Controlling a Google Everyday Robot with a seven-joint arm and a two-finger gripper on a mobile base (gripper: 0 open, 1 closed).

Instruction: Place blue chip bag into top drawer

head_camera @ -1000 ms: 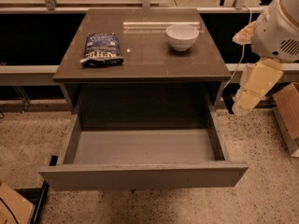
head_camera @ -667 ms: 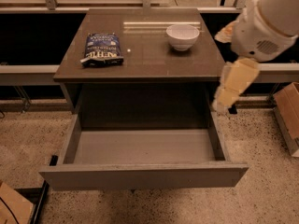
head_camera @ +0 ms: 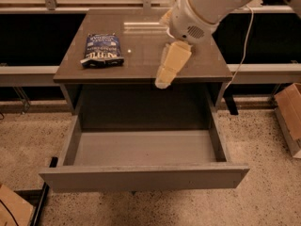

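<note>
Found the gripper (head_camera: 162, 82) mid-frame over the desk (head_camera: 202, 66) — jaws open, empty — with the blue chip bag (head_camera: 102, 51) well apart toward upper left.

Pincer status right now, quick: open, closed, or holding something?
Pincer: open; it hangs over the front edge of the cabinet top, apart from the blue chip bag lying there.

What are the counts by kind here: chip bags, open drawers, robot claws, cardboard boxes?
Chip bags: 1, the blue chip bag on the cabinet top.
Open drawers: 1, the top drawer.
Claws: 1, the claw above the cabinet top's front edge.
Cardboard boxes: 2, right and lower left.
Total: 5.
</note>
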